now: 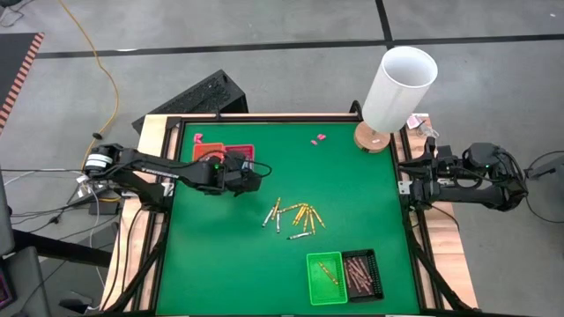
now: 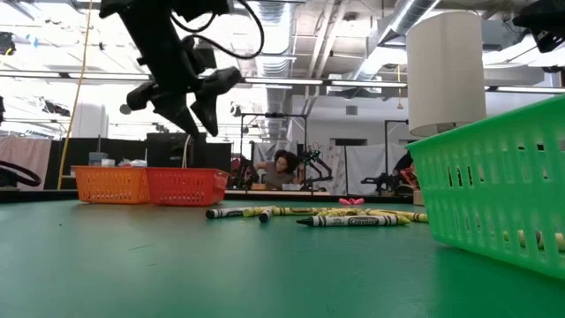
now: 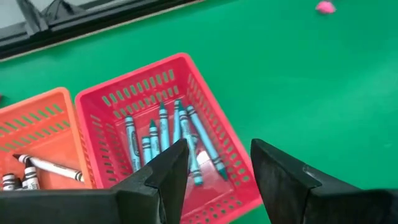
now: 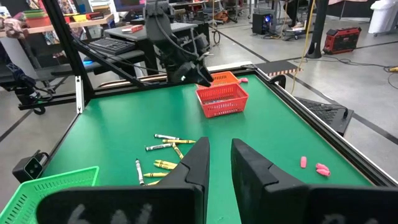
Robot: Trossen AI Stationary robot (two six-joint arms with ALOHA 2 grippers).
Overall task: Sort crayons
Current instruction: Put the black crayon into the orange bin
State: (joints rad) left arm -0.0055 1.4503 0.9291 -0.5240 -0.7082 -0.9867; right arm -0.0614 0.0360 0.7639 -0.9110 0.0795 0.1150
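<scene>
Pale wrappers on the nearest loose crayons (image 2: 349,220) carry dark lettering, with Crayola readable on one. They are thin paper-wrapped sticks, yellow and grey, scattered mid-bench on the smooth green bench (image 1: 229,255). More lie in lattice-walled plastic baskets: blue ones in the red basket (image 3: 217,130), grey ones in the orange basket (image 3: 43,124), one in the green basket (image 1: 326,278), brown-red ones in the dark basket (image 1: 361,274). The left gripper (image 3: 217,171) hangs over the red basket, jaws part open and empty. The right gripper (image 4: 219,155) waits at the bench's right edge, jaws narrowly parted, empty.
</scene>
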